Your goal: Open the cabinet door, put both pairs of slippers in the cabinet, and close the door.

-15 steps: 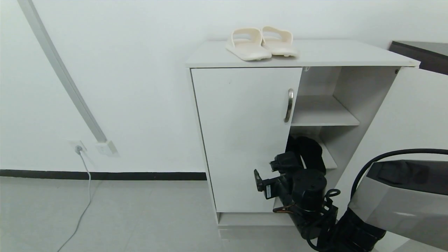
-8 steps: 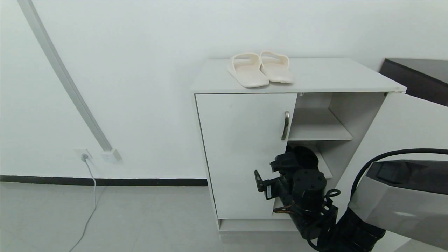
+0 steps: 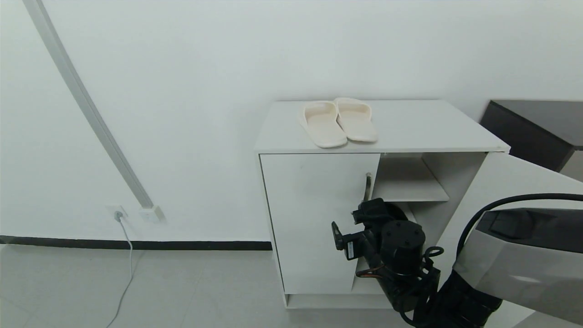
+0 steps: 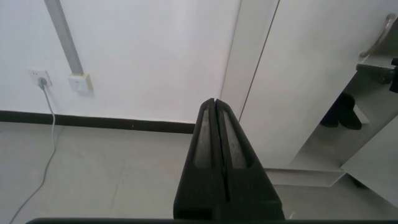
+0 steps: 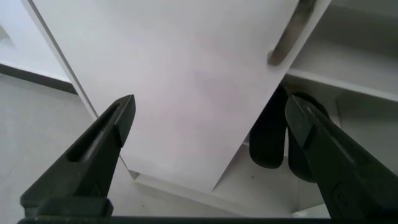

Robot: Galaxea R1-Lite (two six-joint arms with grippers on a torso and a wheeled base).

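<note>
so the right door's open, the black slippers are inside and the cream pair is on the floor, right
No: the cream pair lies on top of the cabinet, as the head view shows. The right door is open, the black slippers inside.

The white cabinet point(image 3: 319, 218) stands on the grey tiled floor point(image 3: 191, 291), with its back at the wall. On its flat top point(image 3: 419, 127) lies a pair of cream slippers point(image 3: 338, 122), side by side and touching each other. They are left of the middle and reach from near the back edge almost to the front edge, with the straps toward the back. Inside, the upper shelf point(image 3: 405, 184) is bare. On a lower board point(image 5: 249, 180) under it stands a pair of black slippers point(image 5: 289, 140), close together. A thin grey cable point(image 3: 125, 282) lies on the floor near the wall, left of the cabinet.
</note>
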